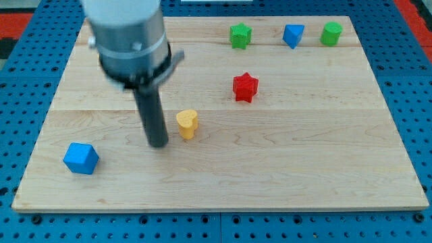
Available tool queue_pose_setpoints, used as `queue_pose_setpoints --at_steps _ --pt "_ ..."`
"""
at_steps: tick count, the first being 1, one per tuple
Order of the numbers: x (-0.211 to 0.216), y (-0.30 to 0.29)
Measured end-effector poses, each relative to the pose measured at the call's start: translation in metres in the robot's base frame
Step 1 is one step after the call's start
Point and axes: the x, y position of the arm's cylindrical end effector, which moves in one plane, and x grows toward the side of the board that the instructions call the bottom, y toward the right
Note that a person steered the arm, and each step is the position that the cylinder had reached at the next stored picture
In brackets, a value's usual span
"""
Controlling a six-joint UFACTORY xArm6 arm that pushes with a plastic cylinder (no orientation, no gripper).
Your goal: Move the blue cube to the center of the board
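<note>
My tip (158, 143) rests on the wooden board (283, 169), left of the middle, at the lower end of a dark rod that hangs straight down from a broad grey cylinder. There are no jaws here to be apart or together; the arm simply ends in that rod, and it clamps nothing. Just beside the tip, toward the view's right, stands a yellow heart-shaped block (187, 123); a narrow strip of bare wood seems to separate the two, though I cannot be sure they do not touch.

The blue cube (81, 158) sits well apart from the tip, down toward the view's bottom left, close to the board's left edge and near its lower corner (it lies turned slightly, one corner pointing down the board). It touches nothing.

Farther out, to the right of the tip and higher in the view, a red star-shaped block (246, 88) lies near the middle of the board. Along the view's top edge three more blocks stand in a loose row: a green star-shaped block (240, 36), then a blue block (293, 35) whose shape looks angular but is hard to make out, then a green rounded block (331, 33) farthest right. The board lies on a blue perforated surface (20, 121).
</note>
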Motion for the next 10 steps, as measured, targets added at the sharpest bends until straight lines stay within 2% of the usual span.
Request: queue_pose_setpoints --at_steps 1,2,3,4,5,6,8,9,10 --pt "0.071 -0.027" --pt "0.067 -0.110" --pt "0.022 -0.145" --pt "0.000 -0.099" --pt "-0.001 -0.065" --pt "-0.048 -0.076" --pt "-0.125 -0.061" --pt "-0.150 -0.030" --pt "-0.150 0.015"
